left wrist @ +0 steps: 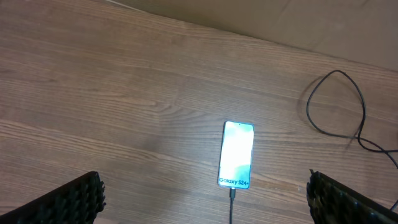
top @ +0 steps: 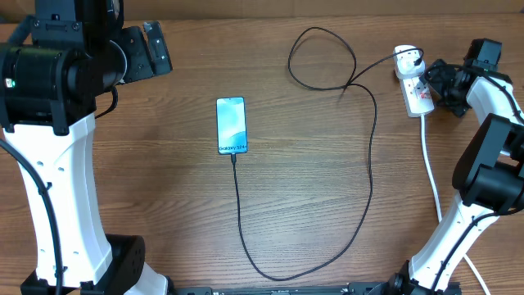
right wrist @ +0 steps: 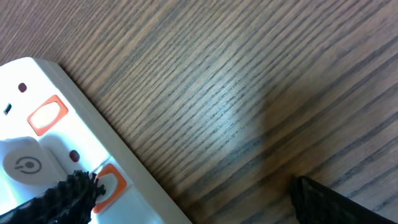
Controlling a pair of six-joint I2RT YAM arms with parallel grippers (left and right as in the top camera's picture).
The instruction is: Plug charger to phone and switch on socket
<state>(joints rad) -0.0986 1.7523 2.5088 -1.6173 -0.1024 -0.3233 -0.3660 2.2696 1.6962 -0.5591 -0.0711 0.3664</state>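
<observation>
The left hand (top: 154, 47) is held high with fingers spread wide; the right hand (top: 435, 79) is held low, fingers likewise parted.

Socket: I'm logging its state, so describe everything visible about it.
The socket is a white plastic strip lying flat at the table's far right. It has orange-red switches, a white plug seated in it, and a thick white lead trailing toward the near edge. The right gripper, jaws open, is beside it.

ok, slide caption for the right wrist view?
Open right tool at the white elongated power strip, one black ribbed finger at an orange-red switch, on a brown wood-grain table.
</observation>
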